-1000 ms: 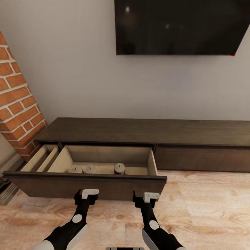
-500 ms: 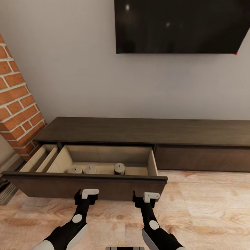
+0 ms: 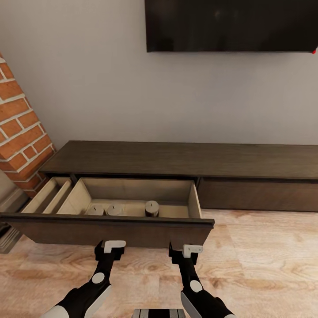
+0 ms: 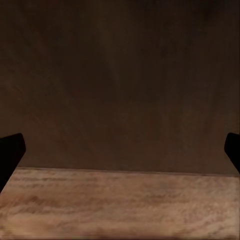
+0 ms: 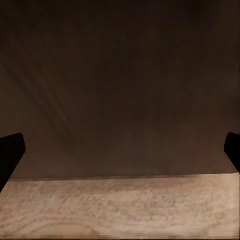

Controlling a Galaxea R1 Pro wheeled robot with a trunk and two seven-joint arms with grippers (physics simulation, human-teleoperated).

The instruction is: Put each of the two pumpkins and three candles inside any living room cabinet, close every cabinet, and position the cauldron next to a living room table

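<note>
Camera shift noted since a second ago: the whole head view has slid, the television (image 3: 229,24) sitting higher and cropped, the cabinet (image 3: 185,159) raised slightly in frame. This is read as head or base motion, not as movement of the furniture. Relative to the head view, both arms are held as before.

The drawer (image 3: 110,223) of the cabinet is pulled out at the cabinet's left end. Three candles (image 3: 151,208) are seen standing on its pale floor, near the front wall. No pumpkin can be made out inside; the front part of the drawer floor is hidden by the drawer front.

The left gripper (image 3: 109,247) and right gripper (image 3: 185,254) are held just in front of the drawer front, low, close to it; contact cannot be confirmed. Both are spread wide and empty, fingertips at the edges of each wrist view with dark wood between them.

Judgement: candles stowed, pumpkins unaccounted for, drawer not yet closed. A push on the front appears to be set up.
</note>
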